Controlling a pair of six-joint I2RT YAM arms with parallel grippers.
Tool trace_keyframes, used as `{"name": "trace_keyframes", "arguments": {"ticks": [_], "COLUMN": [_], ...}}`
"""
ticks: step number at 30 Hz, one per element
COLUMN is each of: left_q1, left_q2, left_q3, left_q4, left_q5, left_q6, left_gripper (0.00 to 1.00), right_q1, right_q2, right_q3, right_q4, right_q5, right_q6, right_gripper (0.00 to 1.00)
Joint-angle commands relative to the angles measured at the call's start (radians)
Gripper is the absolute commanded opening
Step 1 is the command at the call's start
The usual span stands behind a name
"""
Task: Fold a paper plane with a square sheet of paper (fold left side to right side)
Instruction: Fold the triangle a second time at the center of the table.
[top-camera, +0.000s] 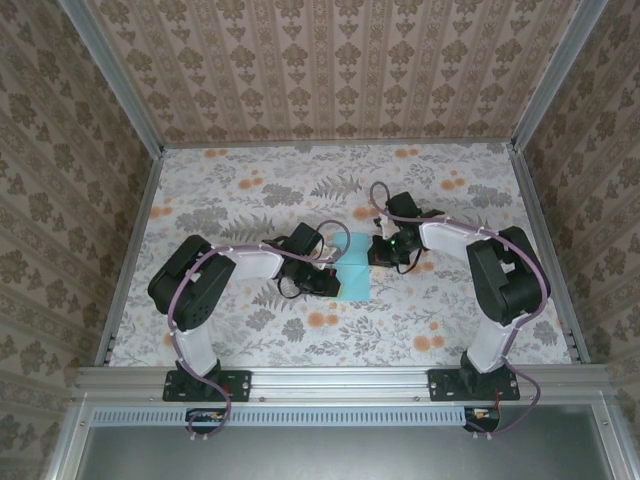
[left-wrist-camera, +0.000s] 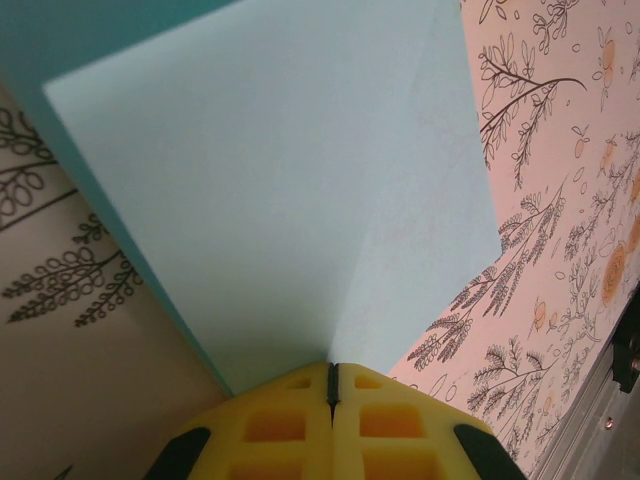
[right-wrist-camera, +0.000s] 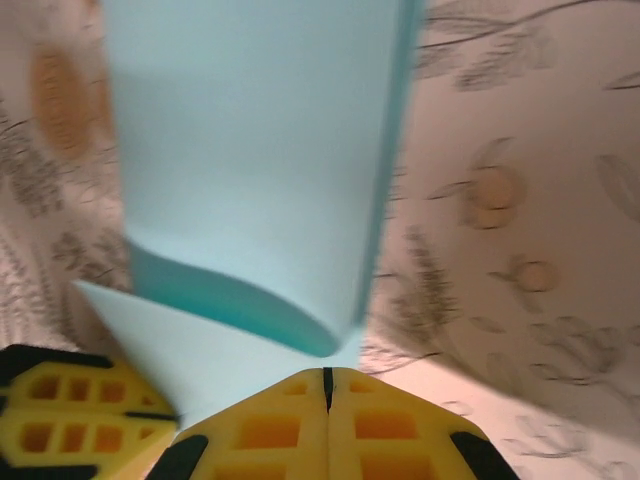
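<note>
The square sheet of paper (top-camera: 352, 270) is lying near the middle of the floral tabletop (top-camera: 250, 190), between the two arms. The left gripper (left-wrist-camera: 332, 375) is sitting at the sheet's 8 o'clock and the right gripper (right-wrist-camera: 327, 378) at its 2 o'clock.

The left gripper's jaws are pressing fully together. The paper is running straight into their seam, so it is pinching the sheet, with a faint crease line running away toward 1 o'clock. The right gripper is likewise closed tight, and the lower layer of paper is reaching its fingertips, but it appears to be holding none of it. In front of it a flap is standing up and curling, showing a darker underside.

With only the left arm gripping the thin sheet, any pull against it is likely to tear it or drag it out of the pinch. The curled flap is bowing rather than lying flat, so if it lands skewed the edges will not be meeting and the crease will be setting crooked.
</note>
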Motion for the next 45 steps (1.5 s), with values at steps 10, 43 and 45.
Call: {"name": "trace_keyframes", "arguments": {"ticks": [10, 43, 45], "left_q1": [-0.008, -0.013, -0.013], "left_q2": [0.035, 0.031, 0.024], "left_q3": [-0.029, -0.009, 0.0], "left_q4": [-0.095, -0.104, -0.106], "left_q5": [-0.064, -0.068, -0.064], "left_q6": [0.023, 0.025, 0.024], "left_gripper": [0.0, 0.0, 0.0], "right_q1": [0.053, 0.116, 0.117], "right_q2": [0.093, 0.074, 0.093], "right_q3": [0.052, 0.06, 0.063], "right_q4": [-0.015, 0.016, 0.008], "right_q5": [0.02, -0.001, 0.005], "right_q6": [0.011, 0.072, 0.073], "right_gripper": [0.0, 0.0, 0.0]}}
